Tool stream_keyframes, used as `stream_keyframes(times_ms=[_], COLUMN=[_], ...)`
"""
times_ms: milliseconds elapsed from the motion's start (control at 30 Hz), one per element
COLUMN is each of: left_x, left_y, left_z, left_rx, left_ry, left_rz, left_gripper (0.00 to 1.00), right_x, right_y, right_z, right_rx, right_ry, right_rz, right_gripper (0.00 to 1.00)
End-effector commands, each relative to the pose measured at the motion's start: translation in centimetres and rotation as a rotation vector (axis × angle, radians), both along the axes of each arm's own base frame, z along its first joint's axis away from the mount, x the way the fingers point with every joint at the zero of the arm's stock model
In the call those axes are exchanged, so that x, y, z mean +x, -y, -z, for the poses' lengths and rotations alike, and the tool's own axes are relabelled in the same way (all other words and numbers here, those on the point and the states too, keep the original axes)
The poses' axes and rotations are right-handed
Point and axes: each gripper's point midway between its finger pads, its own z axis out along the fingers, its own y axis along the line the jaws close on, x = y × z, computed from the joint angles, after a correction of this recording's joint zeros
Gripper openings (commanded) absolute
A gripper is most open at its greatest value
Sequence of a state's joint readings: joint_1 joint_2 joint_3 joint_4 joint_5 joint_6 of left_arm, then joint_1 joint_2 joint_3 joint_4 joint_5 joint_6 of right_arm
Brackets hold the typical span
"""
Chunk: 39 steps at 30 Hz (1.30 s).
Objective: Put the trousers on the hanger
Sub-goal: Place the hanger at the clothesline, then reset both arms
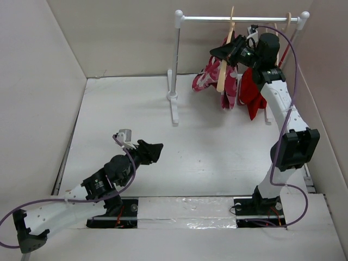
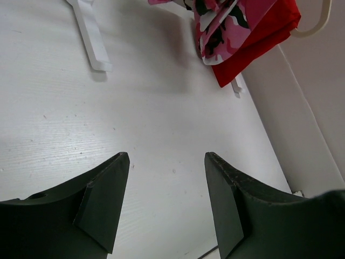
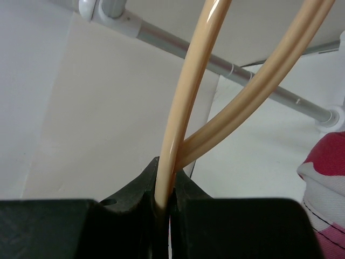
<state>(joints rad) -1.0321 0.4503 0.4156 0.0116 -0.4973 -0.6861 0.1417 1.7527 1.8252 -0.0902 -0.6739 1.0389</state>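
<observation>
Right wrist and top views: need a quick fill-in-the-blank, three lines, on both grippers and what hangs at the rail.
1. The right gripper is ___ on the hanger.
2. The left gripper is ___ and holds nothing.
3. Beside the trousers hangs a garment of plain ___.
Missing words: shut; open; red.
</observation>
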Motion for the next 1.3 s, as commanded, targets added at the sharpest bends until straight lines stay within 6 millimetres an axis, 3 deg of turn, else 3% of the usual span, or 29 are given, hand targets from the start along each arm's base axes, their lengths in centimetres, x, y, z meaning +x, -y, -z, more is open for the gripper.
stream_keyframes(times_ms=[0, 233, 433, 467, 500, 567, 633, 667, 700, 733, 833, 900, 1033, 1067, 1100, 1167, 1200, 1267], left_x=[0.0, 0.0, 0.0, 0.0, 0.0, 0.0, 0.0, 0.0, 0.1, 0.1, 0.2, 0.3, 0.1, 0.0, -0.2, -0.4, -0.6, -0.9], left_y=[0.3, 0.0, -0.2, -0.2, -0.1, 0.0, 0.2, 0.3, 0.4, 0.4, 0.7, 0.7, 0.4, 0.1, -0.1, -1.1, -1.7, -3.1], left_z=[-1.4, -1.5, -2.1, -2.2, -2.3, -2.6, -3.3, -3.6, -4.5, -4.6, -6.1, -7.6, -9.4, -10.2, -11.1, -12.1, -12.3, -12.8], left_rx=[-0.054, -0.054, -0.070, -0.068, -0.069, -0.073, -0.071, -0.061, -0.061, -0.050, -0.051, -0.060, -0.083, -0.102, -0.119, -0.131, -0.128, -0.143], left_ry=[0.026, 0.026, 0.037, 0.037, 0.035, 0.035, 0.043, 0.048, 0.052, 0.048, 0.062, 0.075, 0.092, 0.108, 0.124, 0.143, 0.142, 0.153], left_rz=[0.006, -0.007, -0.012, -0.014, -0.011, -0.007, 0.002, 0.005, 0.007, 0.009, 0.015, 0.014, 0.012, 0.013, 0.015, -0.002, -0.010, -0.041], left_gripper=[0.55, 0.55, 0.55, 0.55, 0.55, 0.57, 0.63, 0.65, 0.68, 0.70, 0.73, 0.74, 0.76, 0.76, 0.77, 0.77, 0.78, 0.79], right_x=[-1.2, 2.1, 1.7, 1.6, 1.1, 0.8, 0.4, 0.4, 0.2, -0.6, -1.7, -4.0, -9.6, -10.6, -14.0, -17.7, -20.6, -23.7], right_y=[1.2, 1.6, 2.0, 2.1, 2.1, 2.2, 3.5, 3.9, 4.3, 5.1, 7.3, 8.9, 10.4, 10.1, 9.9, 8.4, 7.7, 6.9], right_z=[-8.5, -3.3, -0.5, -0.4, 0.1, 0.5, -0.1, 0.0, -0.1, -1.5, -1.6, -3.6, -4.2, -2.0, -3.3, -2.3, -0.3, 2.1], right_rx=[-0.011, -0.012, -0.019, -0.021, -0.026, -0.036, -0.065, -0.080, -0.115, -0.134, -0.227, -0.264, -0.285, -0.292, -0.281, -0.266, -0.259, -0.259], right_ry=[0.360, 0.241, 0.219, 0.225, 0.218, 0.210, 0.226, 0.201, 0.218, 0.246, 0.245, 0.297, 0.367, 0.347, 0.419, 0.476, 0.485, 0.487], right_rz=[0.011, 0.015, 0.013, 0.018, 0.018, 0.018, 0.054, 0.089, 0.112, 0.146, 0.257, 0.337, 0.407, 0.384, 0.372, 0.286, 0.242, 0.188], right_gripper=[0.00, 0.00, 0.01, 0.08, 0.28, 0.57, 0.95, 1.00, 1.00, 1.00, 1.00, 1.00, 1.00, 1.00, 1.00, 1.00, 1.00, 1.00])
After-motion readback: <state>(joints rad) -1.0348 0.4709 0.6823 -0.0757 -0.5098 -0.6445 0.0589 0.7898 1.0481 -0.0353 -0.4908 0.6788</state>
